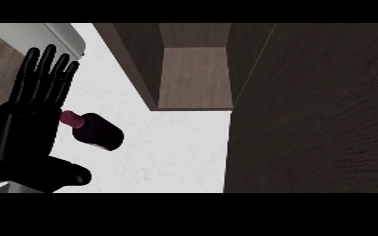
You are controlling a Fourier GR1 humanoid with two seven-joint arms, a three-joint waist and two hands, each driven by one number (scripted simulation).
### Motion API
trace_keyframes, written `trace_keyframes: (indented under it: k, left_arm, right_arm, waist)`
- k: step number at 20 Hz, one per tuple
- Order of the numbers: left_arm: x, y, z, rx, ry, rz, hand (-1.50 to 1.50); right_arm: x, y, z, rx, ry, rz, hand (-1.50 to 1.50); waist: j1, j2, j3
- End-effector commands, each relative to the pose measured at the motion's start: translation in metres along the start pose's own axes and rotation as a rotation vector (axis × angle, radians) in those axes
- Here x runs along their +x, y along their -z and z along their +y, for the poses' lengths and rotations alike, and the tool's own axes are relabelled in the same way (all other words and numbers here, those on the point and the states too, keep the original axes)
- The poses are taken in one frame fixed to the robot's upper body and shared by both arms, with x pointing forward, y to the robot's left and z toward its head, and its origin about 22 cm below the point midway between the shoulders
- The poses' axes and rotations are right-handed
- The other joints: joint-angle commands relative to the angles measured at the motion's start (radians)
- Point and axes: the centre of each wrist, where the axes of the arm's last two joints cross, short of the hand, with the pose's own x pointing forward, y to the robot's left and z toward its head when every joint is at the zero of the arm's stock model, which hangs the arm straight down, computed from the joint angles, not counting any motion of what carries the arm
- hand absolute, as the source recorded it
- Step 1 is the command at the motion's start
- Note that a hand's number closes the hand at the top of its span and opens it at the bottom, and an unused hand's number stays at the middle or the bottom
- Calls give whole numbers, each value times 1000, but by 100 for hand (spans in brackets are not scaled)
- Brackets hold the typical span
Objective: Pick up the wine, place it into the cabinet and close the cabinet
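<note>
wine bottle (pixel 94 129) stands on counter (pixel 177 145); just right of open left hand (pixel 29 125)

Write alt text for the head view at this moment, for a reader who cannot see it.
A dark wine bottle with a red neck stands on the white counter, partly behind the robot's open left hand, whose fingers are straight and point up at the view's left. Ahead, a wooden cabinet stands open, its dark door filling the right side. The right hand is out of view.
</note>
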Motion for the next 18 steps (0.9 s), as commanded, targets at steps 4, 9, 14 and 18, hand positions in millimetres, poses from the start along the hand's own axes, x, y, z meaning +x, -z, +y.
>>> trace_keyframes:
  k: [4, 9, 14, 18]
  left_arm:
    - [27, 18, -7, -46, -179, 89, -150]
    - [61, 21, -24, -27, -184, 82, -150]
    - [70, 15, -60, -17, -193, 85, -150]
    - [84, 15, -62, -14, -188, 88, -150]
  right_arm:
    - [27, -6, 7, 80, 75, 52, -150]
    - [67, -12, 19, 107, 95, 51, -150]
    - [68, -10, 13, 110, 87, 61, -150]
    - [70, -11, 9, 100, 87, 45, -150]
  waist:
    - [6, -1, 0]
    - [6, -2, 0]
    - [5, -2, 0]
    - [4, -2, 0]
